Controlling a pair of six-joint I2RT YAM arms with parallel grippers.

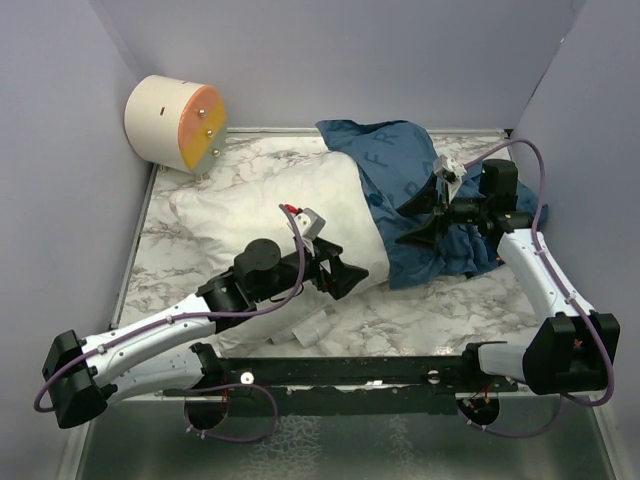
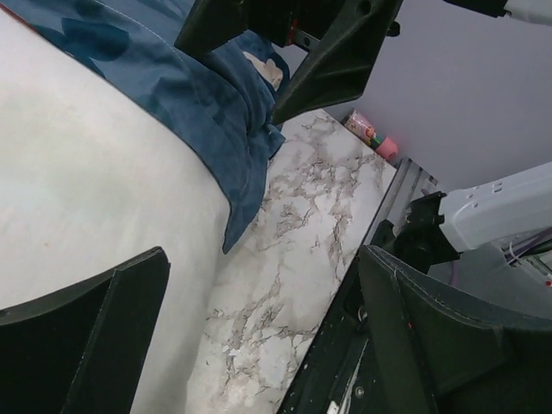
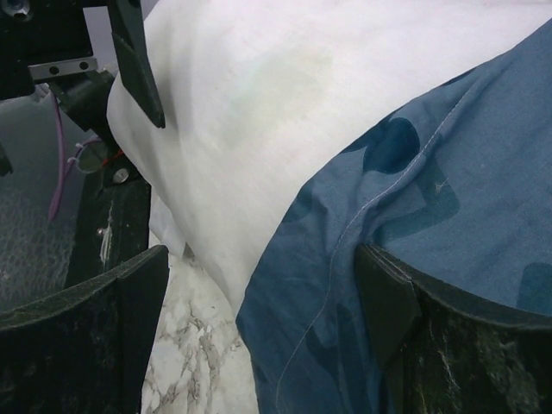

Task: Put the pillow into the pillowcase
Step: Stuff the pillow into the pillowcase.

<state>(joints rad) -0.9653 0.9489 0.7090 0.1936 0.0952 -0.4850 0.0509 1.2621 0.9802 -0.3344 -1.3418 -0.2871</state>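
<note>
From the top external view, the pillow point(image 1: 270, 225) lies across the marble desk point(image 1: 440, 315), its right end tucked into the pillowcase point(image 1: 420, 190), which covers only about a third of it. The step in hand looks like a re-grip between pulls. The left gripper point(image 1: 335, 275) sits at the pillow's near edge, jaws apart and holding nothing; the right gripper point(image 1: 425, 222) hovers over the case's hem, likewise spread and empty. A cream cylinder with an orange face point(image 1: 175, 122) stands in the far left corner, well apart from the work.

In the left wrist view, white pillow fills the left, the blue hem point(image 2: 216, 112) draped over it and spilling onto the desk. The right gripper's black fingers point(image 2: 336, 52) hang above. A small pink object point(image 2: 373, 135) lies near the desk's far edge; I cannot tell what it is.

In the right wrist view, the case's stitched edge point(image 3: 379, 198) crosses the pillow just between the open jaws. The next move probably calls for pinching that hem and drawing it toward the bare end while the left steadies the pillow. Bunched fabric beneath may resist.
</note>
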